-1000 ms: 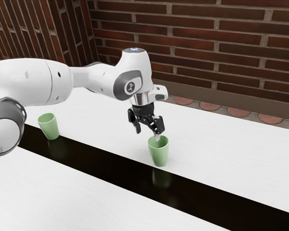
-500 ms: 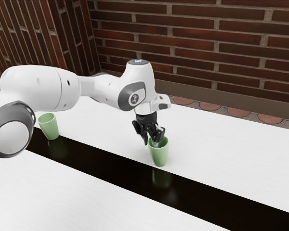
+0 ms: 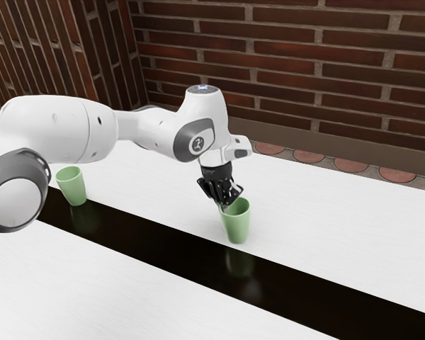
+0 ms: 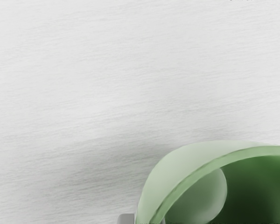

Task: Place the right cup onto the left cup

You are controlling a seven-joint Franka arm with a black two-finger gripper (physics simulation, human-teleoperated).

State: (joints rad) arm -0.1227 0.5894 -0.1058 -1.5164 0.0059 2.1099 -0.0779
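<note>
Green right cup (image 3: 238,225) is pretty much upright at the exterior view's right, and the claw (image 3: 223,206) has its rim pinched, one finger inside, one outside. Left cup (image 3: 72,188) stands well apart, over at the exterior view's left.

Wrist view: green cup (image 4: 167,171) runs off the lower and right edges. Exterior view: end effector (image 3: 224,204) hides part of its rim; arm (image 3: 53,131) cropped at left edge.

Cup (image 3: 238,227) by end effector (image 3: 224,206): light green, darker green inside. Other cup (image 3: 72,188): light green. End effector: black. Arm (image 3: 46,131): white, dark grey patches. Surface (image 3: 326,219): white, faint streaky grain; black stripe (image 3: 163,248). Wall (image 3: 304,64): red-brown brick pattern, greyish mortar.
</note>
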